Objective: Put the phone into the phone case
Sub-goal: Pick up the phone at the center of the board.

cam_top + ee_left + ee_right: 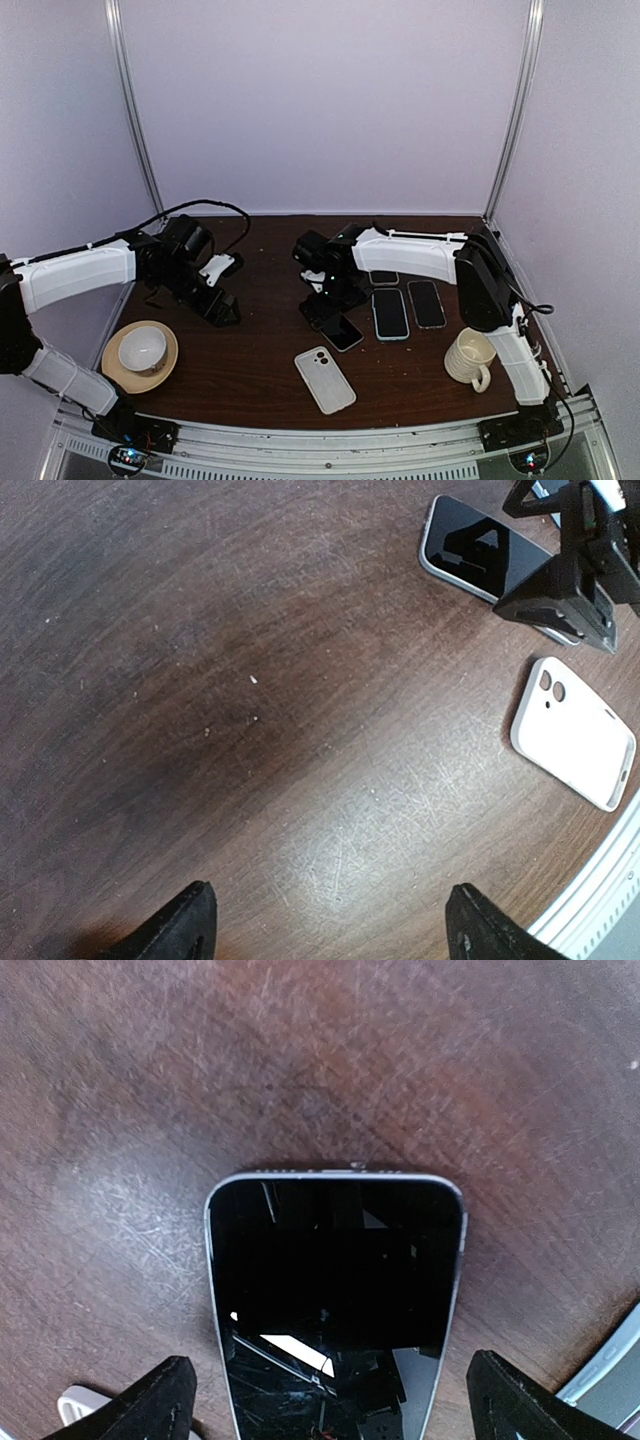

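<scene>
The phone (pixel 335 1300) lies screen up on the brown table, a dark slab with a silver rim. My right gripper (pixel 335 1405) stands open over its far end, one finger on each side and both clear of its edges. From above, the right gripper (pixel 322 300) sits at the phone's (pixel 341 329) far end. The white phone case (pixel 325 380) lies flat, camera cutout up, just in front of the phone. In the left wrist view, the case (pixel 573 735) and the phone (pixel 480 550) show at the right. My left gripper (pixel 335 930) is open over bare table, left of both.
Two more phones (pixel 390 313) (pixel 427 303) lie right of the task phone, and a third (pixel 384 277) sits partly under the right arm. A cream mug (pixel 470 358) stands at the front right. A bowl on a plate (pixel 142 350) sits at the front left.
</scene>
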Tool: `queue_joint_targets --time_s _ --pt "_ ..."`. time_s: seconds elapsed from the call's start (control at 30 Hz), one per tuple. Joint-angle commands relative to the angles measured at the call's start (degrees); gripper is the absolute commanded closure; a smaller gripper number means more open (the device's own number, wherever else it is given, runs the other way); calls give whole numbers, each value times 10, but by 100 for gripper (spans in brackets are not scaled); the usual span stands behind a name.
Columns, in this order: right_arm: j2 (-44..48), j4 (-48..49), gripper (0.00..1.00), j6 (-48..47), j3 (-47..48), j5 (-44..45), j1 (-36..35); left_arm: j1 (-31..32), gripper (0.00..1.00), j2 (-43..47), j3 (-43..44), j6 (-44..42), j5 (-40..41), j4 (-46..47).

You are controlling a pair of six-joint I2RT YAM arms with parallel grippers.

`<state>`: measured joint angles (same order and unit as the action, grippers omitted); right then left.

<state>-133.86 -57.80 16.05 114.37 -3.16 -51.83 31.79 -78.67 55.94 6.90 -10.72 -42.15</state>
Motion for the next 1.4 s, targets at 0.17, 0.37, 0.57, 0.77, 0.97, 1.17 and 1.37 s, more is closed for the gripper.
queue_joint_targets --time_s 0.17,0.37,0.57,0.77,0.97,1.17,1.37 --pt "-21 -25 6 -1 2 -2 -8 -6 17 -8 15 -9 -15 -1" --pt "-23 -21 15 -1 1 -1 -8 -6 17 -8 15 -9 -15 -1" --pt "-20 -23 33 -3 6 8 -8 -6 17 -9 15 -9 -11 -1" --pt "13 -12 48 -12 2 28 -9 -6 18 -15 18 -10 -4 -6" --pt "79 49 62 -1 -54 63 -11 -6 19 -10 14 -16 -13 0" --pt "182 158 71 19 -159 84 -12 49 27 29 -28 -59 -79 62" --pt "289 232 73 32 -263 129 -11 222 30 4 -51 -139 11 75"
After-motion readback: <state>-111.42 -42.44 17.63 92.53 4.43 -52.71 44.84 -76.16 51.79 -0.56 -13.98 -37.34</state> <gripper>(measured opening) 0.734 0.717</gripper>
